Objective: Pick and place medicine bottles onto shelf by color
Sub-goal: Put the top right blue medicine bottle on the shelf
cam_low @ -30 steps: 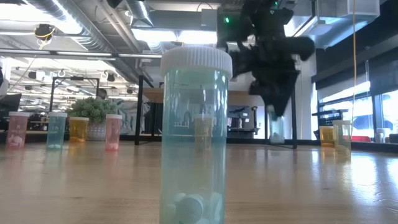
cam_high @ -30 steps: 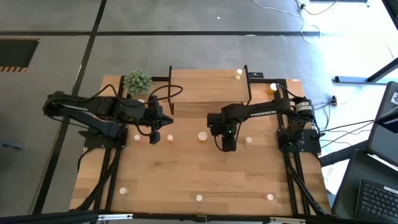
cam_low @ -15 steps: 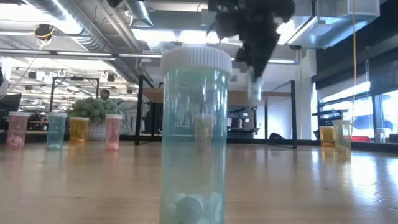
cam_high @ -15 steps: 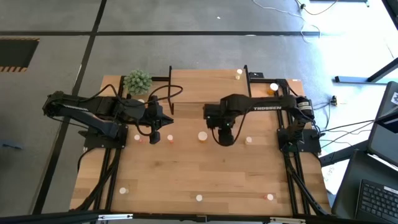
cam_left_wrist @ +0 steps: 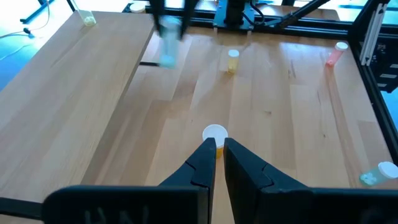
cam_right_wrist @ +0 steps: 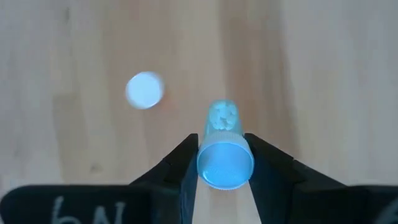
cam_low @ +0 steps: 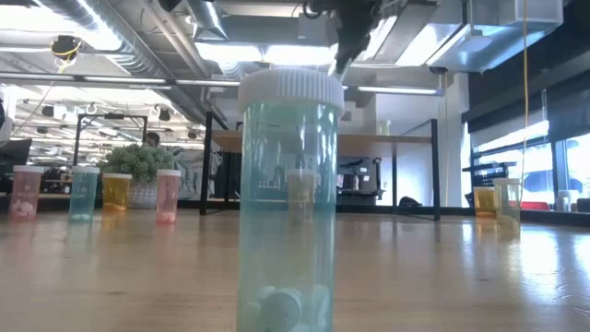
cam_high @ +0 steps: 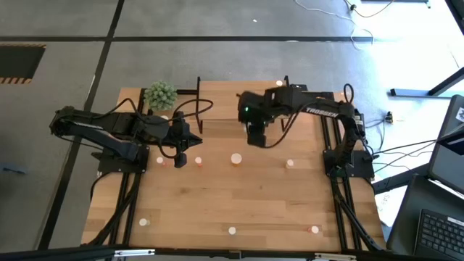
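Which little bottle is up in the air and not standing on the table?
The pale blue-green bottle, pinched in the right hand above the wood. All the others stand on a surface.

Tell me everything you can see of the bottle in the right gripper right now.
The held bottle is a small clear cylinder tinted pale blue-green, plastic by its look, with a round pale cap and a few white pills inside. The right gripper grips it by the sides just below the cap, one dark finger on each side. It hangs in the air above the wood surface, touching nothing but the fingers.
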`<act>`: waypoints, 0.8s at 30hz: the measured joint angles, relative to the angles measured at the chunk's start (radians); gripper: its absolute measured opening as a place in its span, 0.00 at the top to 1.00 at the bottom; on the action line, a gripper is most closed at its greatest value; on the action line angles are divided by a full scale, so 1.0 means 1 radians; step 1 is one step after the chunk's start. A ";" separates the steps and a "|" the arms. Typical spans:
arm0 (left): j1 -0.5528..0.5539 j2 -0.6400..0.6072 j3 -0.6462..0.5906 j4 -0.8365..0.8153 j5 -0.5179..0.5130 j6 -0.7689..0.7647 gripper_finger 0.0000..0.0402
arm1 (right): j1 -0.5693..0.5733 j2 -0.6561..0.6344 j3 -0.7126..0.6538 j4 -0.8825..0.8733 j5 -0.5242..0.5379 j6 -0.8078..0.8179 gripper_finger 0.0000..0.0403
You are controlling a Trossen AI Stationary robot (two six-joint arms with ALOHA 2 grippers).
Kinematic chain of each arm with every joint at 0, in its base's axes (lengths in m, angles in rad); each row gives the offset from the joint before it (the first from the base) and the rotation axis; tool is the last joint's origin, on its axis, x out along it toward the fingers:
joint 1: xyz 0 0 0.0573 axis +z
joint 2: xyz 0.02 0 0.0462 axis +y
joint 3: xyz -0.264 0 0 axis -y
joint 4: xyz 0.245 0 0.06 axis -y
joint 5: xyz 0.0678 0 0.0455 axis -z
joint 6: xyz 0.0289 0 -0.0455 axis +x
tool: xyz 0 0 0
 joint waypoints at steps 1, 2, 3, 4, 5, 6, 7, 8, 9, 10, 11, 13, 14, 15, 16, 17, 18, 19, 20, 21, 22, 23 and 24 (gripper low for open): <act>0.000 0.000 0.000 0.000 0.000 0.000 0.93 | -0.014 0.000 0.013 0.000 0.000 -0.007 0.70; 0.000 0.000 0.000 0.000 0.000 0.000 0.93 | -0.029 0.000 0.025 0.000 0.001 -0.021 0.70; 0.000 0.000 0.000 0.000 0.000 0.000 0.93 | -0.044 0.000 0.037 0.001 0.002 -0.032 0.70; 0.000 0.000 0.000 0.000 0.000 0.000 0.93 | -0.060 0.000 0.049 0.003 0.002 -0.049 0.70; 0.000 0.000 0.000 0.000 0.000 0.000 0.93 | -0.077 0.000 0.058 0.011 0.002 -0.059 0.70; 0.001 0.000 0.000 0.000 0.000 0.000 0.93 | -0.093 0.000 0.066 0.023 0.003 -0.072 0.70; 0.001 0.000 0.000 0.000 0.000 0.000 0.93 | -0.110 0.000 0.072 0.031 0.007 -0.077 0.70; 0.001 0.000 0.000 0.000 0.000 0.000 0.93 | -0.128 0.000 0.078 0.034 0.010 -0.080 0.70; 0.001 0.000 0.000 0.000 -0.001 0.000 0.93 | -0.147 0.000 0.083 0.041 0.010 -0.082 0.70; 0.001 0.000 0.000 0.000 -0.001 0.000 0.93 | -0.163 0.000 0.085 0.056 0.011 -0.084 0.70; 0.001 0.000 0.000 0.000 -0.001 0.000 0.93 | -0.181 0.000 0.086 0.073 0.010 -0.089 0.70; 0.001 0.000 0.000 0.000 -0.001 0.000 0.93 | -0.214 0.000 0.086 0.084 0.010 -0.103 0.70; 0.004 0.000 0.000 0.000 0.000 0.000 0.93 | -0.230 0.000 0.083 0.094 0.010 -0.105 0.70; 0.009 0.000 0.000 0.000 0.000 0.000 0.93 | -0.245 0.000 0.079 0.109 0.010 -0.105 0.70; 0.015 0.000 0.000 0.000 0.000 0.000 0.93 | -0.261 0.000 0.076 0.110 0.010 -0.106 0.70; 0.022 0.000 0.000 0.000 -0.001 0.000 0.93 | -0.276 0.001 0.075 0.106 0.010 -0.106 0.70; 0.028 0.000 0.000 0.000 -0.001 0.000 0.93 | -0.292 0.001 0.074 0.106 0.009 -0.106 0.70; 0.034 0.000 0.000 0.000 -0.002 0.000 0.93 | -0.307 0.001 0.074 0.107 0.008 -0.103 0.70; 0.040 0.000 0.000 0.000 -0.002 0.000 0.93 | -0.322 0.001 0.074 0.107 0.008 -0.100 0.70; 0.047 0.000 0.000 0.000 -0.001 0.000 0.93 | -0.337 0.001 0.074 0.107 0.008 -0.098 0.70; 0.053 0.000 0.000 0.000 -0.001 0.000 0.93 | -0.351 0.001 0.074 0.107 0.008 -0.098 0.70; 0.059 0.000 0.000 0.000 -0.001 0.000 0.93 | -0.364 0.001 0.074 0.106 0.008 -0.098 0.70; 0.065 0.000 0.000 0.000 -0.002 0.000 0.93 | -0.375 0.002 0.074 0.105 0.008 -0.098 0.70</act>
